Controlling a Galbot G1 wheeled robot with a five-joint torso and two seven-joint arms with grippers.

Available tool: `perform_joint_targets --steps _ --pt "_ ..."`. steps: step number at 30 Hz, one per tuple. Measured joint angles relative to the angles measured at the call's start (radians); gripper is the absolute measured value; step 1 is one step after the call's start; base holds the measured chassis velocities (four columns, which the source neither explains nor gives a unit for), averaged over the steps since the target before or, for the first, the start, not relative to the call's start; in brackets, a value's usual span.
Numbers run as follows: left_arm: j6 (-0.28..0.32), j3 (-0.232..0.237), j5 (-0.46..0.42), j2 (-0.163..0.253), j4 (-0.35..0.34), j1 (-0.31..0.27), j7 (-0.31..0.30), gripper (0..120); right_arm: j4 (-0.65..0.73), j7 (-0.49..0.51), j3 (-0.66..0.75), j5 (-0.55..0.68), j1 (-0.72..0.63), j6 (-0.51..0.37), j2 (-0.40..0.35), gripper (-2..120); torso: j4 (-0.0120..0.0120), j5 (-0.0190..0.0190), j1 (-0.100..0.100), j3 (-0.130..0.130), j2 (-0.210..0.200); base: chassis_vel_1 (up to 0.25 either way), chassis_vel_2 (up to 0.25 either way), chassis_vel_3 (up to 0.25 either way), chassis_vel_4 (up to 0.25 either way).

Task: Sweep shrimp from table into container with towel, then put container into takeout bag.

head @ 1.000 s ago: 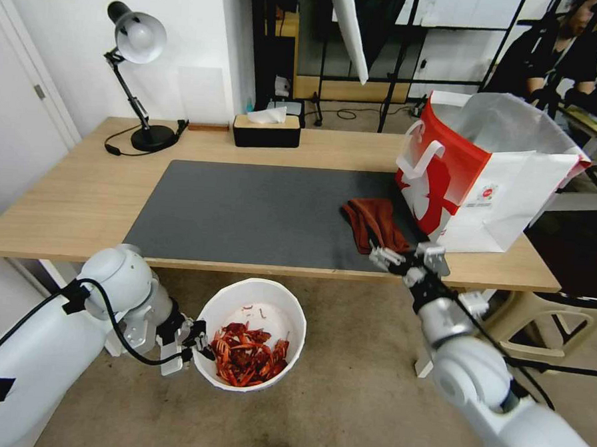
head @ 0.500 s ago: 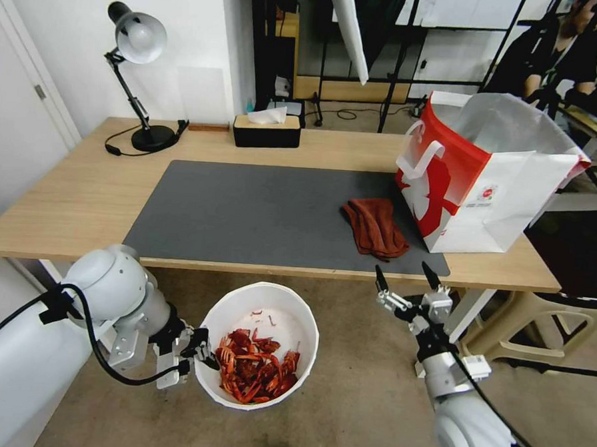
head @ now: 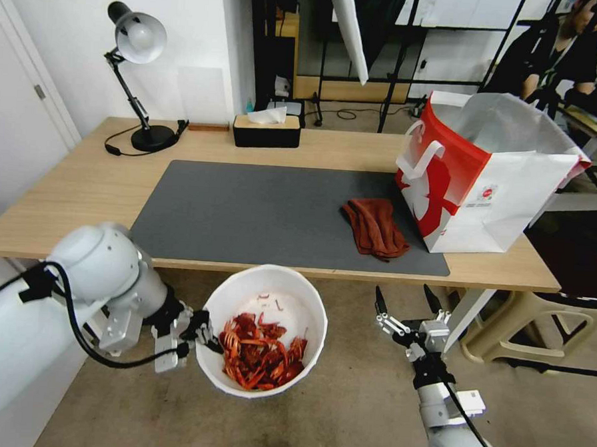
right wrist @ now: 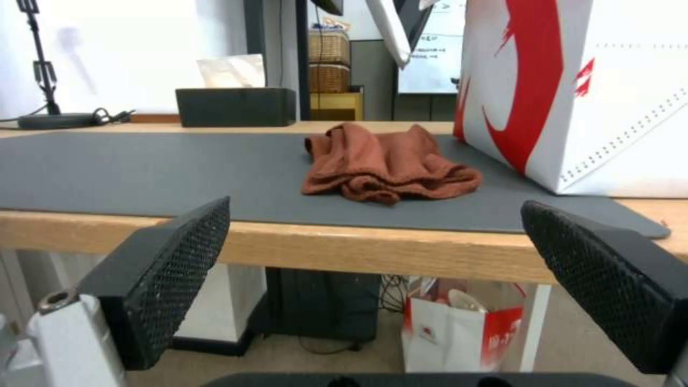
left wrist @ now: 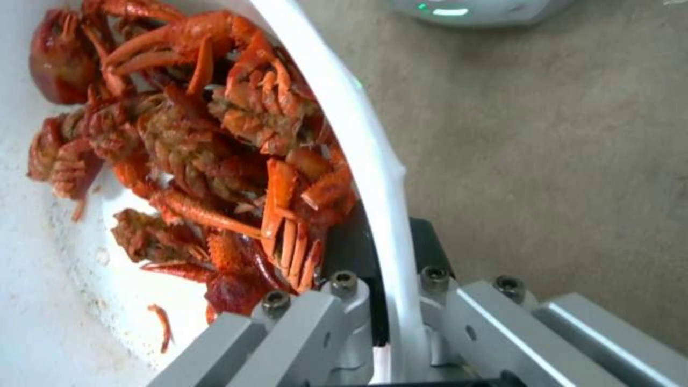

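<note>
Head view shows the red shrimp lying in the white container, held in the air below the front edge of the worktop. The left gripper has its jaws clamped on the container's rim. The right gripper hangs low near the worktop's front edge with jaws apart, and the towel lies on the grey mat, right beside the takeout bag.
</note>
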Motion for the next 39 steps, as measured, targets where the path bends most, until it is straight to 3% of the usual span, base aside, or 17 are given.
perform_joint_targets --steps 2,5,7,10,11,13,19,22,23,25,27,29,31,33,34,39 --pt "0.001 0.000 -0.001 0.000 0.000 -0.002 0.000 0 0.000 0.000 0.000 0.000 0.000 0.000 0.000 100 0.0000 0.0000 0.000 0.000 0.000 0.000 0.000 0.000 0.000" --pt "0.041 0.043 -0.091 0.012 0.035 -0.154 0.000 0 -0.002 -0.004 0.000 -0.014 -0.003 0.007 0.008 100 0.0000 0.0000 0.000 0.000 0.000 0.000 0.000 0.000 0.000" --pt "0.045 0.052 -0.102 0.013 0.041 -0.179 -0.001 0 -0.002 -0.004 0.001 -0.015 -0.003 0.008 0.009 100 -0.0002 0.0001 0.000 0.000 0.000 0.000 0.000 0.000 0.000" --pt "0.063 0.142 -0.153 0.018 0.087 -0.330 -0.002 0 -0.002 -0.004 0.000 -0.017 -0.001 0.008 0.015 100 0.0002 0.0000 0.000 0.000 0.000 0.000 0.000 0.000 0.000" --pt "0.063 0.142 -0.153 0.018 0.087 -0.330 -0.002 0 -0.002 -0.004 0.000 -0.017 -0.001 0.008 0.015 100 0.0002 0.0000 0.000 0.000 0.000 0.000 0.000 0.000 0.000" --pt "0.065 0.199 -0.167 0.011 0.116 -0.400 -0.005 0 -0.001 -0.005 0.000 -0.017 0.001 0.007 0.015 100 0.0001 -0.0002 0.000 0.000 0.000 0.000 0.000 0.000 0.000" --pt "0.065 0.258 -0.178 -0.025 0.174 -0.500 -0.008 0 0.000 -0.012 0.001 -0.017 0.001 0.007 0.015 100 0.0003 -0.0002 0.000 0.000 0.000 0.000 0.000 0.000 0.000" --pt "0.068 0.286 -0.180 -0.066 0.225 -0.575 -0.013 0 0.000 -0.016 0.001 -0.017 0.003 0.007 0.018 100 0.0001 0.0004 0.000 0.000 0.000 0.000 0.000 0.000 0.000" --pt "0.068 0.286 -0.180 -0.066 0.225 -0.575 -0.013 0 0.000 -0.016 0.001 -0.017 0.003 0.007 0.018 100 0.0001 0.0004 0.000 0.000 0.000 0.000 0.000 0.000 0.000" --pt "0.074 0.323 -0.181 -0.113 0.280 -0.653 -0.019 0 -0.001 -0.016 -0.001 -0.016 0.009 0.005 0.019 100 0.0000 0.0004 0.000 0.000 0.000 0.000 0.000 0.000 0.000" --pt "0.075 0.330 -0.182 -0.121 0.290 -0.666 -0.020 0 -0.001 -0.016 -0.002 -0.016 0.011 0.004 0.018 100 0.0000 0.0004 0.000 0.000 0.000 0.000 0.000 0.000 0.000" --pt "0.075 0.370 -0.184 -0.178 0.366 -0.746 -0.021 0 -0.004 -0.016 -0.007 -0.013 0.024 -0.001 0.014 100 0.0000 0.0003 0.000 0.000 0.000 0.000 0.000 0.000 0.000" --pt "0.075 0.380 -0.183 -0.192 0.384 -0.763 -0.021 0 -0.005 -0.016 -0.008 -0.011 0.027 -0.003 0.013 100 -0.0001 0.0004 0.000 0.000 0.000 0.000 0.000 0.000 0.000" --pt "0.074 0.406 -0.181 -0.238 0.441 -0.807 -0.021 0 -0.005 -0.015 -0.008 -0.005 0.035 -0.008 0.007 100 0.0001 0.0001 0.000 0.000 0.000 0.000 0.000 0.000 0.000" --pt "0.074 0.406 -0.181 -0.238 0.441 -0.807 -0.021 0 -0.005 -0.015 -0.008 -0.005 0.035 -0.008 0.007 100 0.0001 0.0001 0.000 0.000 0.000 0.000 0.000 0.000 0.000" --pt "0.068 0.447 -0.177 -0.326 0.527 -0.870 -0.020 0 -0.010 -0.015 -0.006 0.005 0.044 -0.010 0.002 100 0.0000 0.0003 0.000 0.000 0.000 0.000 0.000 0.000 0.000"
